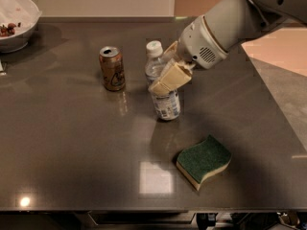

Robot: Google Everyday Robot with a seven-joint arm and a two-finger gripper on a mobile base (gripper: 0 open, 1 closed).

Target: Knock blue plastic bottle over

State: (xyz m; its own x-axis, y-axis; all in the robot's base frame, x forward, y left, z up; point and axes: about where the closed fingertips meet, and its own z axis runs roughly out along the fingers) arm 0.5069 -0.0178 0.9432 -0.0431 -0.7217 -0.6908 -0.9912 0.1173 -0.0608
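Observation:
The blue plastic bottle (165, 102), clear with a white cap and a pale label, stands in the middle of the dark table (72, 152). It leans a little, with its cap toward the left. My gripper (161, 69) reaches in from the upper right and is closing on the bottle's upper half. One cream finger (169, 79) lies across the front of the bottle and touches it. The other finger (170, 51) shows behind it, near the cap. The bottle's middle is hidden by the front finger.
A brown drink can (112, 68) stands upright just left of the bottle. A green and yellow sponge (204, 161) lies in front and to the right. A white bowl (14, 23) sits at the far left corner. The table's right edge runs close to the arm.

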